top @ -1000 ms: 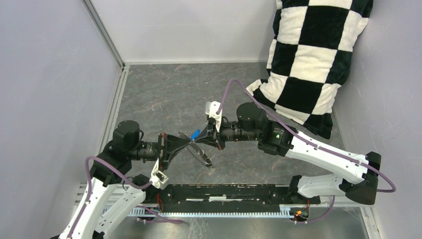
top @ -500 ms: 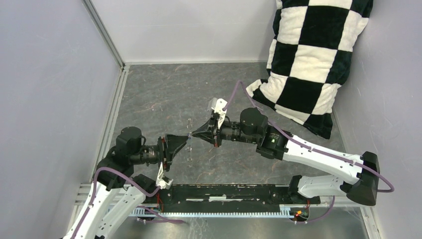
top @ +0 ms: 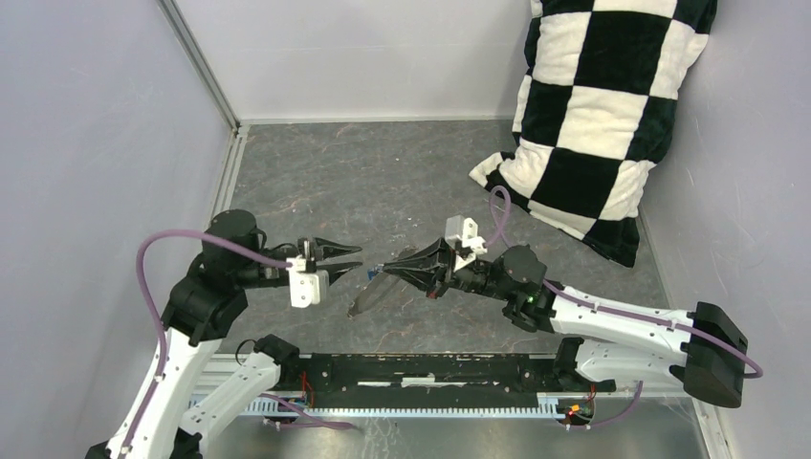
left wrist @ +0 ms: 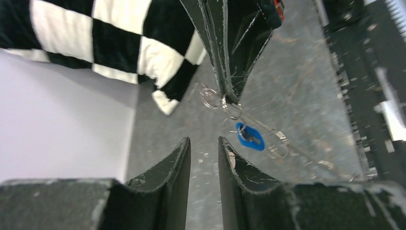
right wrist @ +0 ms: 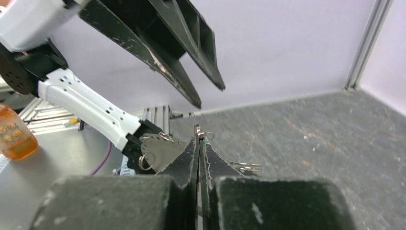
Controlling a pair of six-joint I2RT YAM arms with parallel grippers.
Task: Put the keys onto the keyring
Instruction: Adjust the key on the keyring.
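My right gripper (top: 385,271) is shut on the keyring, holding it well above the floor. The keyring (left wrist: 268,126) has a flat grey metal tag running down and right from the right gripper's tips (left wrist: 229,98). The key (top: 373,273) has a blue head and hangs just below those tips (left wrist: 250,136), among small split rings. The flat grey metal tag (right wrist: 160,148) with rings hangs beside the shut right gripper (right wrist: 198,130). My left gripper (top: 346,258) is open and empty, a short way left of the key. Its tips (left wrist: 205,143) point at the key.
A black-and-white checked pillow (top: 593,105) leans in the back right corner. White walls close in the left, back and right. The black base rail (top: 430,368) runs along the near edge. An orange bottle (right wrist: 14,134) stands outside the cell.
The two grippers met tip to tip before. Now my left gripper has let go and opened. My right gripper has stayed about where it was, still holding the keyring.
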